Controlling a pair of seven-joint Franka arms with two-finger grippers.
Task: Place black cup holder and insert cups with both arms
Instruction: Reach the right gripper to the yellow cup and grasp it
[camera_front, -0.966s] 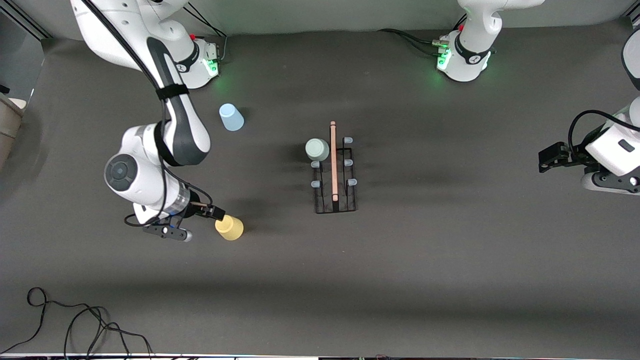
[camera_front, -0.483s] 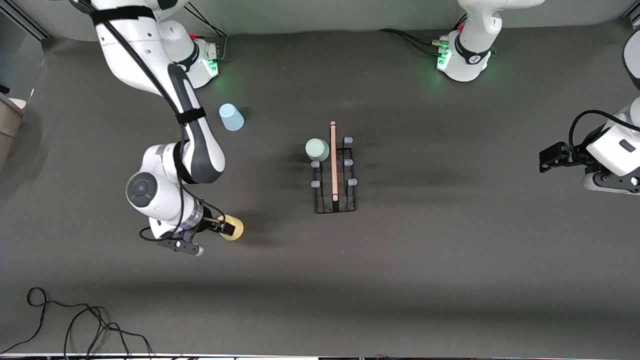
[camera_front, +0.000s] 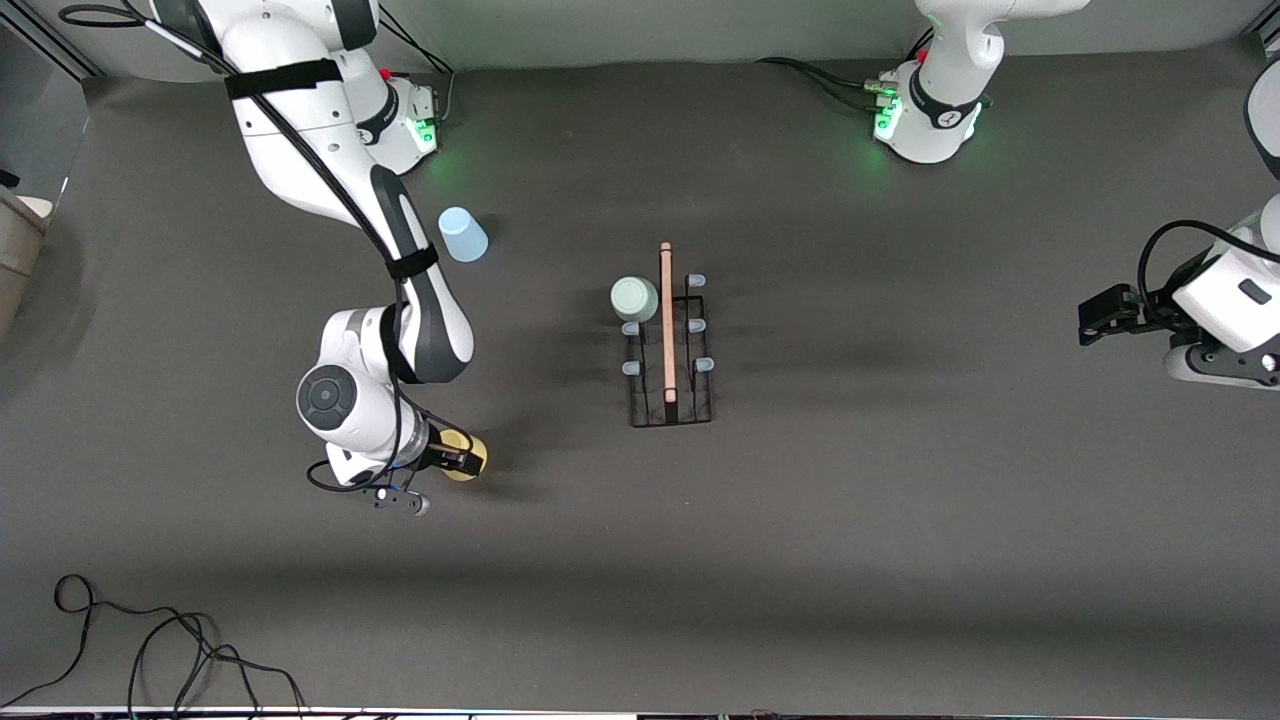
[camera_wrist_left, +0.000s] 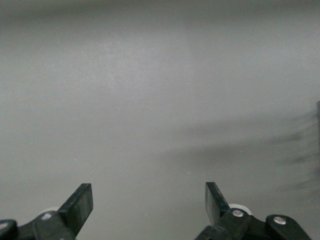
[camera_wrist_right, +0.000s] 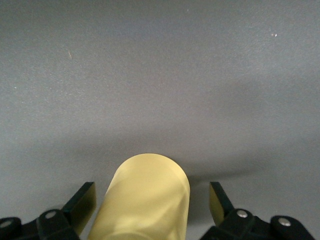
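The yellow cup (camera_front: 474, 458) stands on the table toward the right arm's end, nearer the front camera than the rack. My right gripper (camera_front: 461, 460) is open and straddles it; in the right wrist view the cup (camera_wrist_right: 147, 197) sits between the fingers (camera_wrist_right: 82, 202) with a gap on each side. The black cup holder (camera_front: 666, 340) stands mid-table with its wooden bar handle. The pale green cup (camera_front: 634, 298) sits on one of its prongs, farthest from the front camera. The light blue cup (camera_front: 462, 234) stands near the right arm's base. My left gripper (camera_front: 1090, 325) waits open and empty at the left arm's end, over bare table (camera_wrist_left: 149, 202).
The right arm's elbow and forearm (camera_front: 420, 300) hang over the table between the blue cup and the yellow cup. Loose black cables (camera_front: 150, 650) lie at the table's near edge toward the right arm's end. Several rack prongs (camera_front: 703, 365) stand bare.
The right arm has swung toward the yellow cup, and its open fingers now straddle it. The cups, the rack and the left arm have not moved.
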